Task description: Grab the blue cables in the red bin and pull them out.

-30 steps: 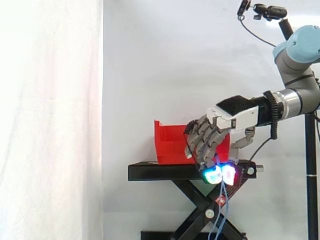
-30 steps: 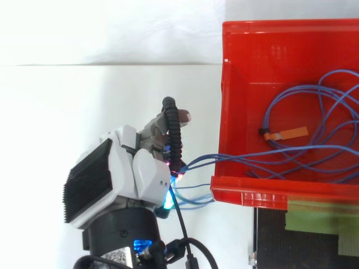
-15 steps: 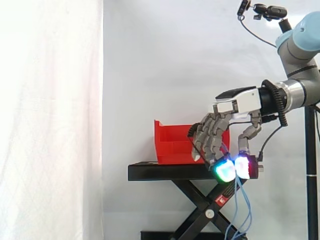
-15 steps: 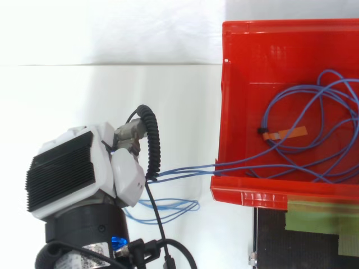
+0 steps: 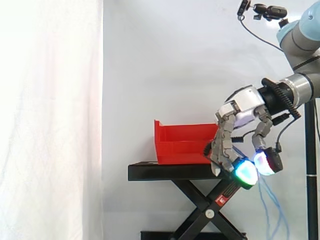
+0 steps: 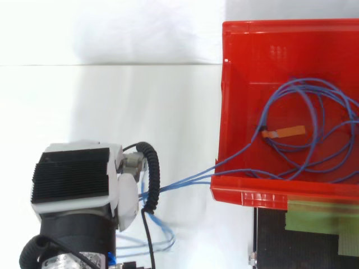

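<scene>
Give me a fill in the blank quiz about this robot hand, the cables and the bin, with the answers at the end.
The robot hand is curled round cables coloured ____.
The cables trail over the rim of a ____ bin.
The bin rests on a stand coloured ____.
Inside the bin lies a small tag coloured ____.
Missing words: blue, red, black, orange.

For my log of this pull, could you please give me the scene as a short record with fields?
hand: outside the bin, fingers curled round the blue cables
blue cables: strands run from the hand over the bin's wall; loops lie inside; slack hangs below the hand
red bin: on the black stand
orange tag: on the cables inside the bin
task state: cables partly out, most loops not yet pulled out
</scene>
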You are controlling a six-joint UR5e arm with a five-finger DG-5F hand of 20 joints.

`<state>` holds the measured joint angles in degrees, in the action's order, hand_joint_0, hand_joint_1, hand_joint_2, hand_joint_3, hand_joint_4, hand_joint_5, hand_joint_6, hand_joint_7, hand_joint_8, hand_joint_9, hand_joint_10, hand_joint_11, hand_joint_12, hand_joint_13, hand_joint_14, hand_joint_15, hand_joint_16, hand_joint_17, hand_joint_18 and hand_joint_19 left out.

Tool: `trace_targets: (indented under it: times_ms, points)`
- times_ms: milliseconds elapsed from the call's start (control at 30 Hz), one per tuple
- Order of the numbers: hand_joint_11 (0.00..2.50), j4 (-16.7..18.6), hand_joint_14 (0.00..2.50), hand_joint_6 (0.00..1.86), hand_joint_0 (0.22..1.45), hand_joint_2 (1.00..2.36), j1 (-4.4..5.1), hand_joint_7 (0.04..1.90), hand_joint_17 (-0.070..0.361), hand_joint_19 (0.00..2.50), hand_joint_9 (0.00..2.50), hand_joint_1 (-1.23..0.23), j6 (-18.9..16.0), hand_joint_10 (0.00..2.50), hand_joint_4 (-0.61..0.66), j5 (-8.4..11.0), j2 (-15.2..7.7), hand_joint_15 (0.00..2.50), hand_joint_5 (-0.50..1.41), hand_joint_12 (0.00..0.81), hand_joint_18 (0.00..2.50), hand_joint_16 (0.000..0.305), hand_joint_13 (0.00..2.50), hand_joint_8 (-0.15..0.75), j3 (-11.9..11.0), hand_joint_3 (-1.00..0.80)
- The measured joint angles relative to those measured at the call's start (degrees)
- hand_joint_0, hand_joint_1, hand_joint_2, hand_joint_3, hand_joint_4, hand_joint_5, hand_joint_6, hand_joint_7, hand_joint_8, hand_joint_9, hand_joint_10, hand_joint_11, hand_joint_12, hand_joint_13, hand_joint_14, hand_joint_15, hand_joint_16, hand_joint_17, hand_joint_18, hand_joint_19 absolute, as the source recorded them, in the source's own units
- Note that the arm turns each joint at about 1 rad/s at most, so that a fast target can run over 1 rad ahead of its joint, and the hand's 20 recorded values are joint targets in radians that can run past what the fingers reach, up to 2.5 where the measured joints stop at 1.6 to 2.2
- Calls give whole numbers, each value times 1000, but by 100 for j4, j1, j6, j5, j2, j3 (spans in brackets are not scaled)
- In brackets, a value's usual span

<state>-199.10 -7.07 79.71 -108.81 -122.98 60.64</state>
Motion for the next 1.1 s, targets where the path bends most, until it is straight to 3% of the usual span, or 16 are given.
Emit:
trace_targets:
  times_ms: [200,500,833,1100]
  points:
    - [651,-281,19,517,913,1000,70,765,105,506,1044,-896,-869,21,116,41,1,431,896,350,674,47,782,274,0,-1000]
    - [651,-420,17,517,912,1000,285,757,105,504,1040,-895,-2272,23,115,200,2,434,899,349,674,47,779,272,0,-1000]
    - [651,-701,17,517,912,1000,434,755,105,504,1042,-897,-3796,23,109,233,2,431,896,349,674,46,779,274,0,-1000]
    - [659,-717,17,511,913,1000,500,768,105,503,1042,-898,-5039,24,110,626,2,435,899,349,672,46,778,273,0,-1000]
